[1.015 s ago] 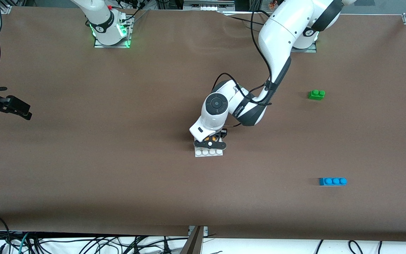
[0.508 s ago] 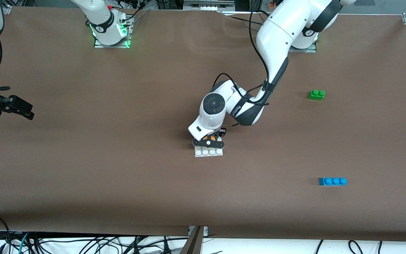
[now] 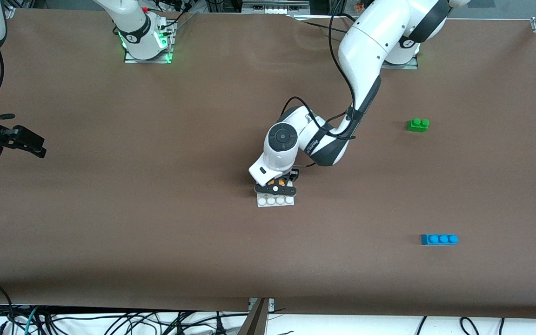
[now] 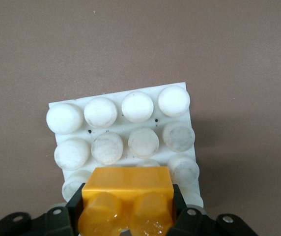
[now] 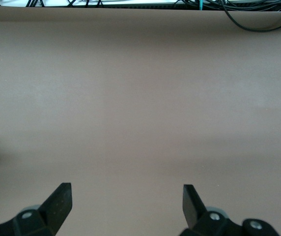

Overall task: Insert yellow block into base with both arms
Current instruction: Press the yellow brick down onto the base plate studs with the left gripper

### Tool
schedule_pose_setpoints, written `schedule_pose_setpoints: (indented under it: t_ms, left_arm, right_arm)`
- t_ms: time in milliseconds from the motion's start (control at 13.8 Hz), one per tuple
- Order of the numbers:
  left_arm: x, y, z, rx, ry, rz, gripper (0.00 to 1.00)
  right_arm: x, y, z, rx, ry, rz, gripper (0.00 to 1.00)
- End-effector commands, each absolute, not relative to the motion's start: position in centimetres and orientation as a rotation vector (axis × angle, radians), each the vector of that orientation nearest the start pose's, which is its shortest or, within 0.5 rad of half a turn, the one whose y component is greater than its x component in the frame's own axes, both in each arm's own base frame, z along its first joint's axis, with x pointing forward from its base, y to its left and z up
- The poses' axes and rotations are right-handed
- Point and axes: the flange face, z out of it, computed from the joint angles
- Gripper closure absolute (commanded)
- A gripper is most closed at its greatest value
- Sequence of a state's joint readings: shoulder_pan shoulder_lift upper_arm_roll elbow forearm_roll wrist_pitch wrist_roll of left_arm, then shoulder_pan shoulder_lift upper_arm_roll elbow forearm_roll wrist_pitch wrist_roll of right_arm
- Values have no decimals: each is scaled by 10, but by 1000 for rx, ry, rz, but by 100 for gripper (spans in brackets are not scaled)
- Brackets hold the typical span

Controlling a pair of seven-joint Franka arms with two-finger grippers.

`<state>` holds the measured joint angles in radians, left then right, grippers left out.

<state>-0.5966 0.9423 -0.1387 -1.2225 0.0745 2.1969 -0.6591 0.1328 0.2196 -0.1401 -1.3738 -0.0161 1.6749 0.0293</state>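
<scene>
The white studded base (image 3: 275, 201) (image 4: 130, 128) lies at the middle of the table. My left gripper (image 3: 275, 186) (image 4: 126, 206) is shut on the yellow block (image 3: 275, 182) (image 4: 126, 189), holding it on the base's stud rows farthest from the front camera. The block hides those studs, and its own two studs point toward the wrist camera. My right gripper (image 3: 26, 145) (image 5: 126, 199) waits open over bare table at the right arm's end, with nothing between its fingers.
A green two-stud brick (image 3: 418, 124) and a blue three-stud brick (image 3: 439, 239) lie toward the left arm's end, the blue one nearer the front camera. The brown table mat's front edge (image 3: 268, 307) has cables below it.
The left arm's wrist has shifted slightly, pressing the block lower over the base. The right gripper has barely moved.
</scene>
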Motion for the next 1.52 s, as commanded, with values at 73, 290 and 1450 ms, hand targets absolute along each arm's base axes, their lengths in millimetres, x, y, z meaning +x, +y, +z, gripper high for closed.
schedule_pose_setpoints:
  t_ms: [73, 290, 1450]
  left_arm:
    - [590, -491, 195, -3199, 100, -40, 66]
    - [590, -491, 191, -3203, 95, -50, 66]
    - [593, -494, 217, -3224, 6, -70, 0]
  right_arm:
    - [627, 2, 600, -3186, 33, -123, 0]
    - [627, 2, 600, -3186, 33, -123, 0]
    - [627, 5, 600, -3184, 24, -126, 0]
